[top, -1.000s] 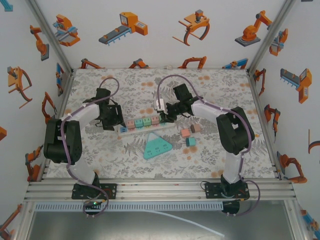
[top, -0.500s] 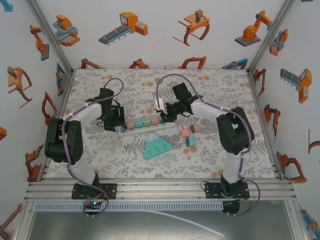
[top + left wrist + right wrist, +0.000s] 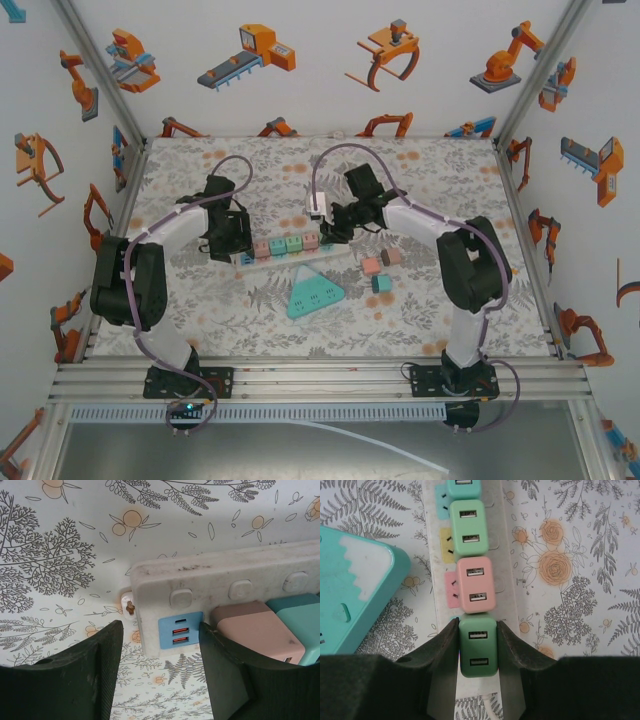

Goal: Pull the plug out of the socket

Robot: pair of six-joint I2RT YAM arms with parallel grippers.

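A white socket strip [image 3: 272, 259] lies mid-table with a row of coloured plugs in it. My right gripper [image 3: 477, 625] is shut on the dark green plug [image 3: 478, 650] at the strip's right end, a finger on each side. That plug still sits on the strip [image 3: 507, 580], next to a pink plug [image 3: 475, 585]. My left gripper [image 3: 160, 630] is open at the strip's other end [image 3: 155, 592], its fingers [image 3: 100, 670] straddling the blue USB panel [image 3: 180, 632]. From above, the left gripper [image 3: 241, 243] and right gripper [image 3: 326, 236] stand at opposite ends of the strip.
A teal triangular socket block [image 3: 315, 293] lies just in front of the strip. Three loose plugs lie to the right: pink [image 3: 372, 265], brownish [image 3: 391, 256] and teal [image 3: 381, 284]. Printed walls enclose the table on three sides.
My left gripper has crept right to the strip's left end. My right gripper has tightened on the green plug.
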